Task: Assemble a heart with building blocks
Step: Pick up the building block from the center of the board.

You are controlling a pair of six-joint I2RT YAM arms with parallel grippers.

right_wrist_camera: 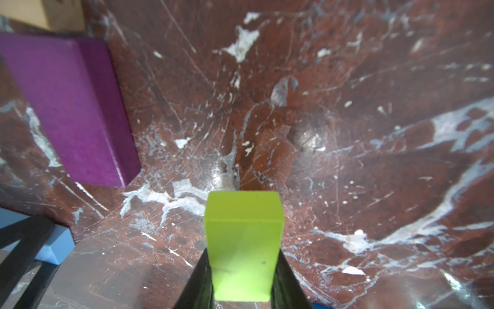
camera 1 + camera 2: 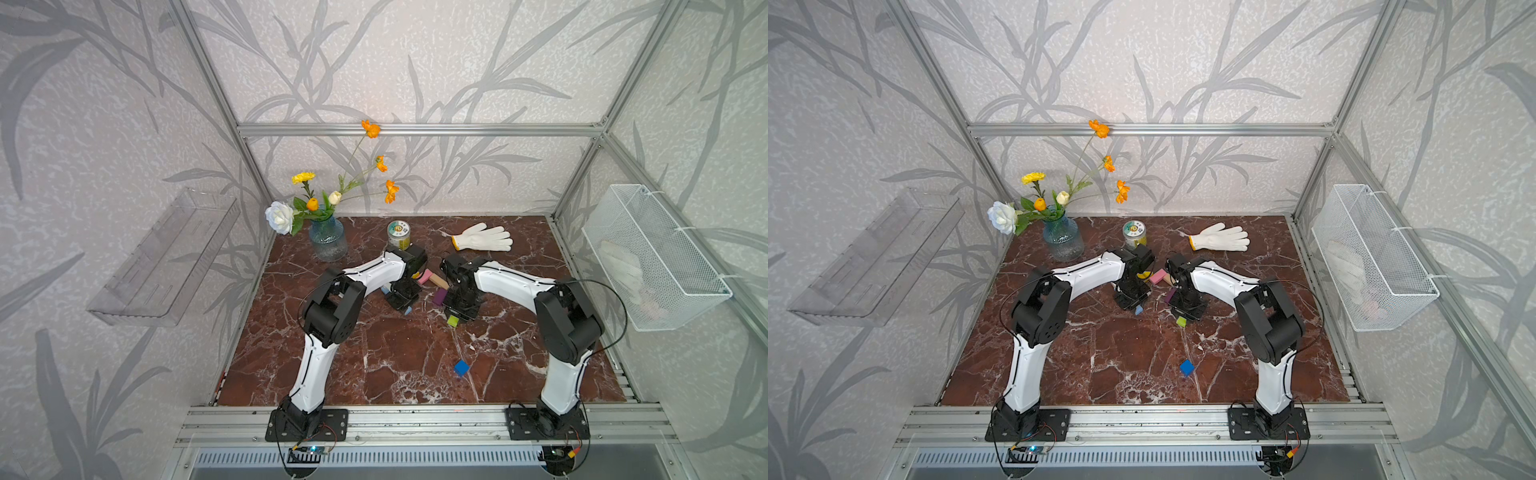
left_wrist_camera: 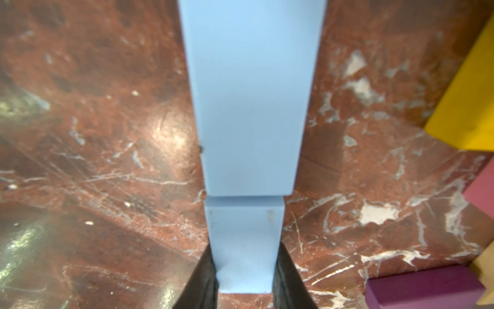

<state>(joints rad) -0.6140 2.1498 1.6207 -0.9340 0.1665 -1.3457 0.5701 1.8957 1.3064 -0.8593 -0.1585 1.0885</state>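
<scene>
Smooth lime block (image 1: 243,240), blue block (image 3: 244,240), veined marble (image 1: 347,133)

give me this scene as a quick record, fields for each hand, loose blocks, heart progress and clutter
left hand: shut on a light blue block; second light blue block lies in line beyond it
right hand: shut on the lime green block, near the purple block
middle cluster: pink block, tan block, yellow block
loose: dark blue block, alone toward the front
progress: no closed outline visible; part of the cluster is hidden
clutter at the back: tin, white glove, vase
</scene>
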